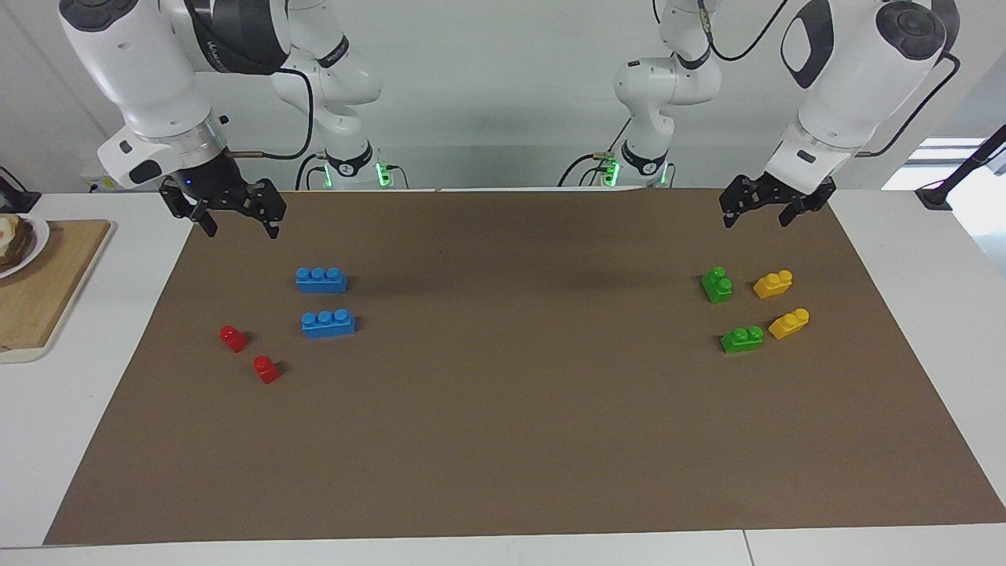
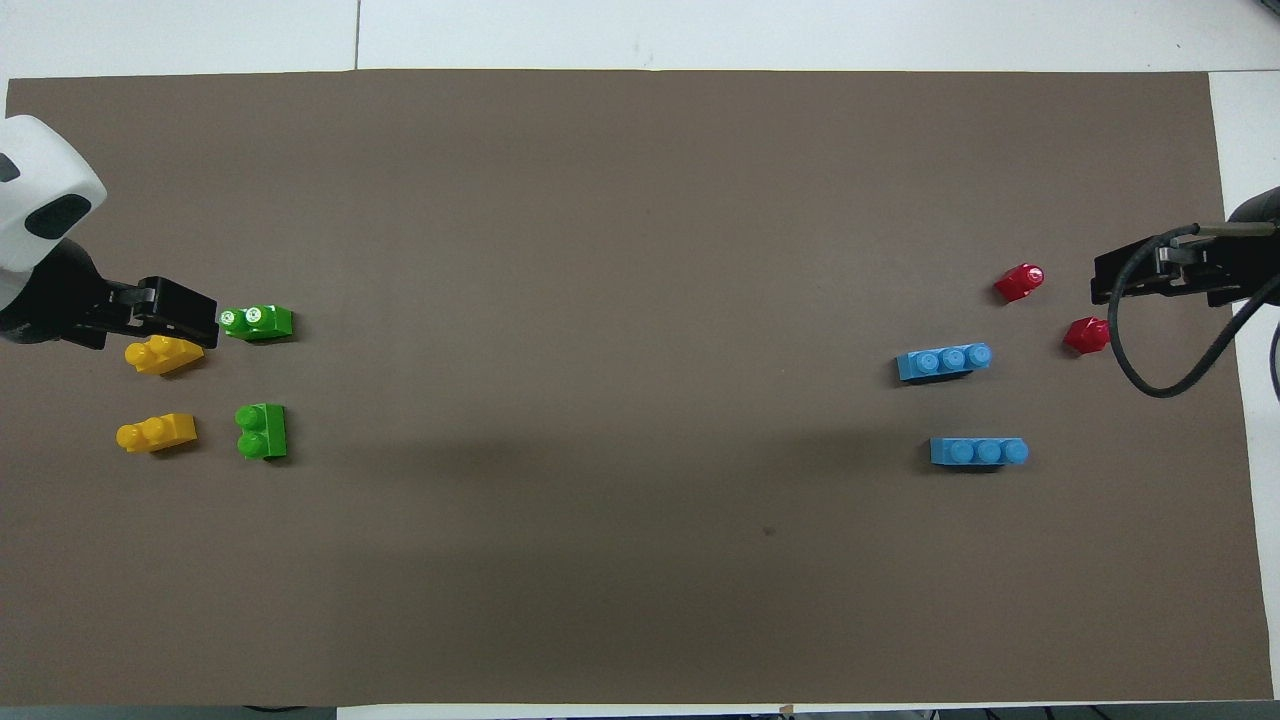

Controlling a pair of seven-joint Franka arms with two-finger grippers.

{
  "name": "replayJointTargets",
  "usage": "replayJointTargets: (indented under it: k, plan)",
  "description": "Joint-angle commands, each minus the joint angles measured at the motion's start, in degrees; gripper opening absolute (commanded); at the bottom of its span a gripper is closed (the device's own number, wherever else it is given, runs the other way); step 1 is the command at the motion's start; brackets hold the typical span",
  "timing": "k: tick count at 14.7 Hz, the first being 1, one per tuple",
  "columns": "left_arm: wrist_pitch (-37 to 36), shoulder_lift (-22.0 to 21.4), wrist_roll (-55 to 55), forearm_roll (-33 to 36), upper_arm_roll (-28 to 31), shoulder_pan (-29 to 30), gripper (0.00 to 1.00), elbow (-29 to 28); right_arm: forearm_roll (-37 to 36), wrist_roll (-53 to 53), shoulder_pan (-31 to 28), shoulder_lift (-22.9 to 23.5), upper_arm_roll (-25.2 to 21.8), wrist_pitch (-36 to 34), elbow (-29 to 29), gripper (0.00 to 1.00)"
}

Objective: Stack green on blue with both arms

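Both grippers hang over the mat's two side ends, empty: left gripper and right gripper, jaws spread wide. On the mat, two green bricks sit at the left arm's end, two blue bricks at the right arm's end.

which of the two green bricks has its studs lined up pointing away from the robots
The green brick nearer the robots, beside a yellow brick. Its two studs run toward and away from the robots; the other green brick lies crosswise.
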Motion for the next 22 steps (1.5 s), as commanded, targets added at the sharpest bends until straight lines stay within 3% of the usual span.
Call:
replayJointTargets:
  k: [1,9,18,22]
  plan:
    - [3.5,-2.9,-0.9,0.6,0.3,0.2,1.0,-5.6,-0.3,0.7,-0.4,-1.6,0.3,0.9,-2.0,1.0]
    - [11.6,-7.6,0.1,0.6,0.4,4.9,1.0,-16.6,0.0,4.2,-0.5,-1.5,0.1,2.3,-2.1,1.0]
    - [20.4,-8.2,5.0,0.6,0.5,7.6,1.0,-24.1,4.9,43.9,-1.7,-2.0,0.1,5.8,-7.5,1.0]
    - [24.2,-8.1,1.2,0.6,0.4,8.2,1.0,-28.9,9.0,50.3,-3.0,-1.7,0.0,7.0,-9.7,1.0]
